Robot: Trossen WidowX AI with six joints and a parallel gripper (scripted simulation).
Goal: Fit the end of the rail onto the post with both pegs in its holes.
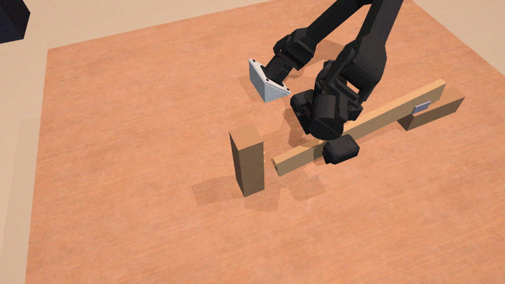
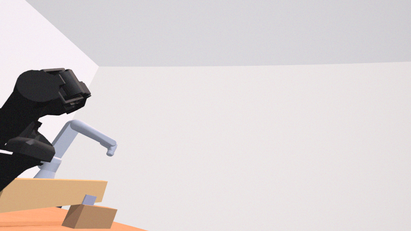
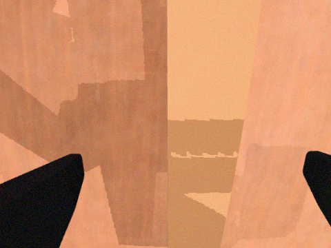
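My two black, tapering fingers stand wide open with nothing gripped between them, and in the wrist view the long, pale wooden bed rail (image 1: 367,118) (image 2: 54,191) (image 3: 207,69) runs through the gap, nearer my fingertip at the right of that view. From the top I see my black gripper (image 1: 317,141) over the rail's nearer half, one side beyond each long face. The rail slopes: its far end sits up in the small blue-grey bracket (image 1: 421,107) (image 2: 89,200) on the low brown wooden footboard block (image 1: 436,112) (image 2: 93,217), while its near end is down by the short, upright wooden post (image 1: 251,169). A gap separates that end from the post, and the two small, pale wooden pegs (image 1: 264,161) show on the post's rail-facing side, outside the rail. My black arm (image 1: 367,60) (image 2: 37,89) reaches from the grey, wedge-shaped mount (image 1: 257,81) on the orange-brown wooden table (image 1: 141,229) (image 2: 28,217) (image 3: 283,86).
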